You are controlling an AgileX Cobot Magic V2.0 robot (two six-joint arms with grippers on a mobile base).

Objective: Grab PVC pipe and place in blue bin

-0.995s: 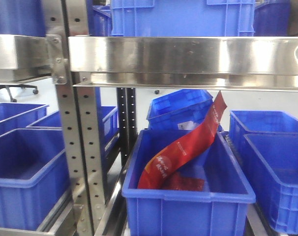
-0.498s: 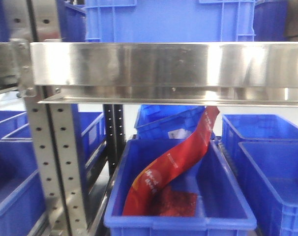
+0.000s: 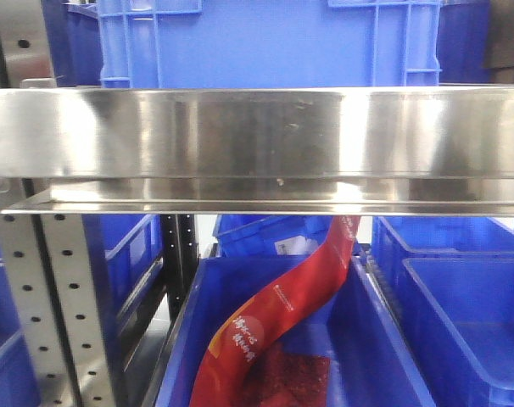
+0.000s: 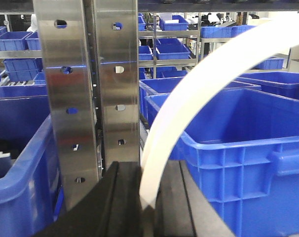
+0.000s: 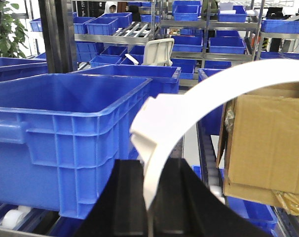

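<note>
Status of left pincer [image 4: 149, 170]: pressed together on the PVC pipe [image 4: 181, 98], whose lower end sits between the two black fingers [image 4: 125, 197]. From that point the white pipe rises and bends in a long arc toward the upper right corner of the left wrist view, passing in front of the near blue bin [image 4: 248, 148] without resting in it. Two perforated steel uprights [image 4: 90, 89] stand just left of the pipe, and a further blue bin [image 4: 16, 177] lies at the left edge. The right pincer [image 5: 152, 168] is likewise clamped on a white arc of PVC pipe [image 5: 213, 91]. This arc shows a stepped joint [image 5: 152, 121] just above the fingers [image 5: 127, 197] and then sweeps to the right edge of the frame. Whether both pincers hold the same piece cannot be told from these views. In the right wrist view, a large blue bin [image 5: 65, 123] stands to the left of the pipe and a cardboard box [image 5: 268, 148] to the right, partly behind the arc. The front view shows neither pincer nor pipe. It shows a steel shelf rail [image 3: 257, 136] across the frame, an upper blue bin [image 3: 257, 42] on the shelf above, and a lower blue bin [image 3: 384, 339] holding a curved red pouch [image 3: 274, 318].
</note>
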